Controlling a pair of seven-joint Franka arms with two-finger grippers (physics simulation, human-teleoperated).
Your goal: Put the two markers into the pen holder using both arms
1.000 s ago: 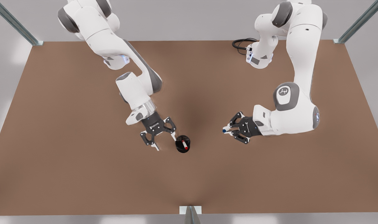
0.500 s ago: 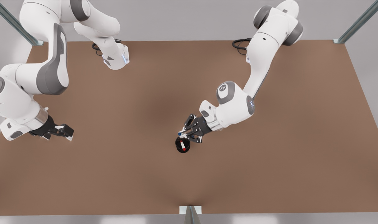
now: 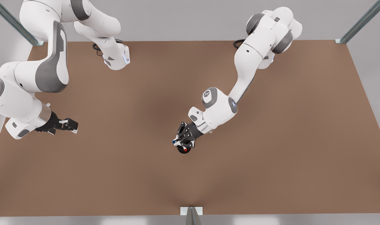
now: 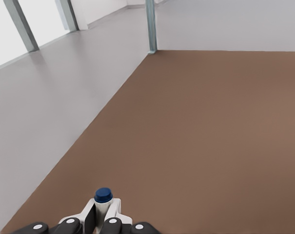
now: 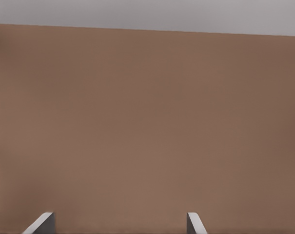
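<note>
— Over the pen holder [image 3: 181, 150], near mid-table: the left gripper [image 3: 180, 142], clamped on the blue-capped marker [image 3: 174, 141]. Blue cap poking out past the fingertips in the left wrist view. Red-capped marker [image 3: 186, 149] already standing inside the cup.

— Looks like the lowering step, then. Hard to tell whether the barrel hangs plumb, so square it up first. Centre it over the free side of the mouth, away from the red cap, and descend slowly. Let go only once the lower end sits well inside the rim.

— And the right gripper [image 3: 72, 125]?

— Parked near the table edge at the front view's left, spread wide, holding nothing. Waiting, well apart from the cup.

— Room to move?

— Plenty. Bare brown table [image 3: 271, 156] all round the holder, edges far off. Tight only at the cup itself: narrow mouth, one marker already in it, probably light enough to tip if nudged sideways. Best to retreat straight up after release.
</note>
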